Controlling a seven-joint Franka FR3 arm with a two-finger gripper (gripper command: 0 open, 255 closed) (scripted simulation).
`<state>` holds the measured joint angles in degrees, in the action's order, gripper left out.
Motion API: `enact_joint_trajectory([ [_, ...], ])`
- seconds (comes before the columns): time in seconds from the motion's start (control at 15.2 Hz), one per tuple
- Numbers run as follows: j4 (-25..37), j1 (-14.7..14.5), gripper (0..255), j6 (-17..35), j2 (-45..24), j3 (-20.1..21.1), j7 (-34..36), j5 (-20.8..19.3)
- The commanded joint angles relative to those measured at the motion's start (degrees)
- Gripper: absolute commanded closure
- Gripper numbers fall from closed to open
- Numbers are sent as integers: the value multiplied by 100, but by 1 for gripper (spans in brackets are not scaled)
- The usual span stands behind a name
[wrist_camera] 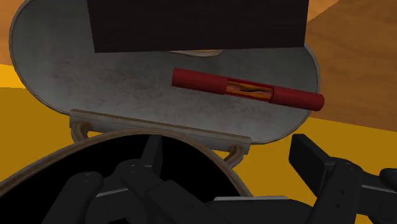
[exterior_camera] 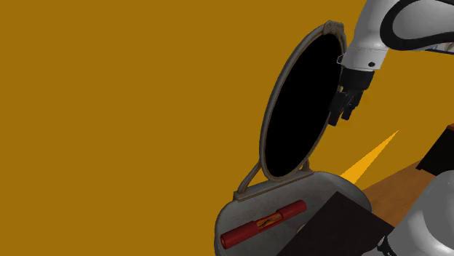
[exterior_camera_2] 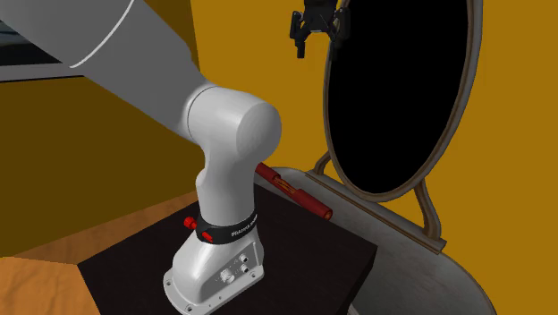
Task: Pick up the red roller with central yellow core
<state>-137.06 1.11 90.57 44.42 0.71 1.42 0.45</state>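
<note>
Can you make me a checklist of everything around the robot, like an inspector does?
Surface: grey oval tabletop.
Job's things: red roller with a yellow core lies flat on the tabletop, untouched.
Clutter: oval mirror with a black face stands on its base at the tabletop's edge.
Gripper: gripper open, high beside the mirror's top, well above the roller.
Cables: nothing seen.
Surroundings: black stand box next to the tabletop; orange-brown wall behind.

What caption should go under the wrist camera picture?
Red roller with a yellow middle lying on a grey oval table.
</note>
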Motion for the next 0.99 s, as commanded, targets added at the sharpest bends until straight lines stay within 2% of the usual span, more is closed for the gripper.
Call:
enact_joint_trajectory([
  [0.0, 0, 0, 0, 0, 0, 0, 0, 0],
  [0.46, -925, -471, 0, 1387, -538, -208, -1198, -56],
  [0.92, -1541, -949, 0, 2863, -1480, -376, -2395, -54],
])
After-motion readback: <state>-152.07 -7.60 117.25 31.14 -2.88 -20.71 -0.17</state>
